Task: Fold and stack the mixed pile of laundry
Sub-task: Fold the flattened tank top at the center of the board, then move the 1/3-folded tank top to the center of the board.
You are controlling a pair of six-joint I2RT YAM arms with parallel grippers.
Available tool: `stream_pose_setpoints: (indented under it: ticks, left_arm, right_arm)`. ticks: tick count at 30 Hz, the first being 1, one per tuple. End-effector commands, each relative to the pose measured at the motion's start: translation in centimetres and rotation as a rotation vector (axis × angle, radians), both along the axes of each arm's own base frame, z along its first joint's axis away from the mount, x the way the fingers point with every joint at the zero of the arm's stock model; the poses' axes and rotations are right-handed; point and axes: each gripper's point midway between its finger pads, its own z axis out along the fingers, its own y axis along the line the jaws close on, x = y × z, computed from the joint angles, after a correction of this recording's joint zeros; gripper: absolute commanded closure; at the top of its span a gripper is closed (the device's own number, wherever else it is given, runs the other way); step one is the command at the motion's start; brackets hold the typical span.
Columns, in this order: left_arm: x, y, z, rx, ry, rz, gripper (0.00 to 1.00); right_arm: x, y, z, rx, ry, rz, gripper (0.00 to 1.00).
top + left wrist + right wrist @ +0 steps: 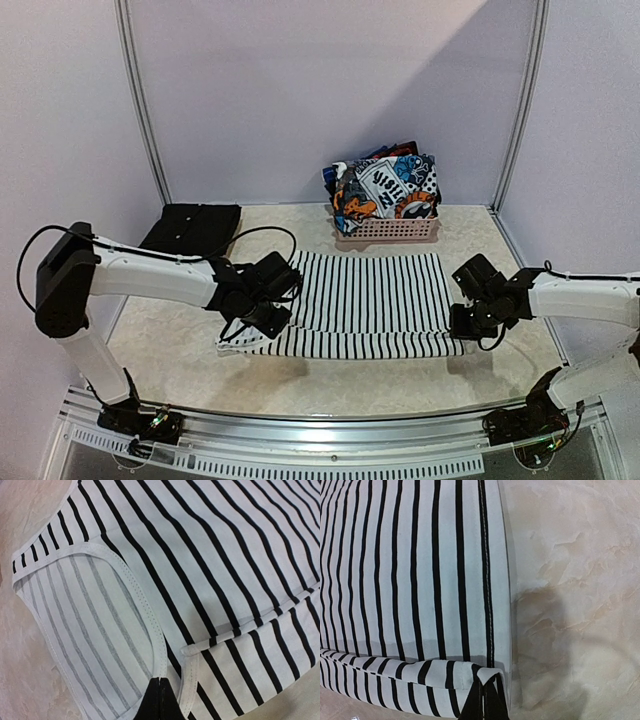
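A white garment with thin black stripes (365,300) lies spread in the middle of the table, its near edge lifted and turned over. My left gripper (262,318) is at its left end. In the left wrist view this gripper (161,681) is shut on the white neckline band (159,650). My right gripper (468,325) is at the garment's near right corner. The right wrist view has that gripper (484,681) shut on the folded-over striped corner (492,672). A graphic-print garment (385,185) of the mixed laundry pile fills the basket at the back.
The pink latticed basket (390,232) stands against the back wall, just beyond the striped garment. A folded black garment (192,225) lies at the back left corner. Bare marbled table (160,335) shows on the left and to the right of the garment (580,605).
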Motion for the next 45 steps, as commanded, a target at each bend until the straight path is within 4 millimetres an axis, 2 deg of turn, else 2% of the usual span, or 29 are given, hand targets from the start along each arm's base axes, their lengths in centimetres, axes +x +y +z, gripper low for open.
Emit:
stream_pose_setpoints:
  ticks: [1,15,18,22,27,28,31,33,40,45]
  left_arm:
    - [0.7,-0.2,-0.5,-0.017,0.007,0.023,1.0]
    - [0.8,0.2,-0.6,-0.007,-0.004,0.036,1.0]
    - [1.1,-0.1,-0.1,-0.028,-0.021,0.035,1.0]
    - [1.2,-0.1,0.6,-0.057,-0.054,0.038,1.0]
    - [0.8,0.4,1.9,-0.077,-0.093,0.043,0.95]
    - [0.6,0.4,2.2,-0.083,-0.1,0.04,0.92]
    - [-0.1,0.4,3.0,-0.102,-0.12,0.027,0.69]
    - [-0.6,0.3,3.3,-0.117,-0.125,0.015,0.63]
    - [-2.5,-1.7,3.2,-0.229,-0.077,-0.057,0.66]
    - [-2.9,-2.1,2.3,-0.23,-0.051,-0.076,0.67]
  right_arm:
    - [1.0,-0.2,0.1,-0.015,-0.022,-0.013,0.97]
    - [1.3,-0.3,-0.8,-0.044,0.002,-0.015,0.96]
    - [1.5,-0.4,-0.5,-0.057,0.0,-0.019,0.79]
    - [2.2,-0.4,0.4,-0.046,-0.018,-0.03,0.5]
    - [2.9,0.0,2.6,-0.025,-0.056,-0.035,0.41]
    - [2.9,0.3,2.9,-0.007,-0.062,-0.028,0.4]
    - [2.6,1.8,4.1,0.087,-0.075,0.021,0.39]
    - [2.3,2.8,4.7,0.151,-0.084,0.051,0.4]
    - [0.3,7.0,6.6,0.319,-0.093,0.171,0.46]
    - [-0.9,9.6,5.7,0.368,-0.05,0.245,0.55]
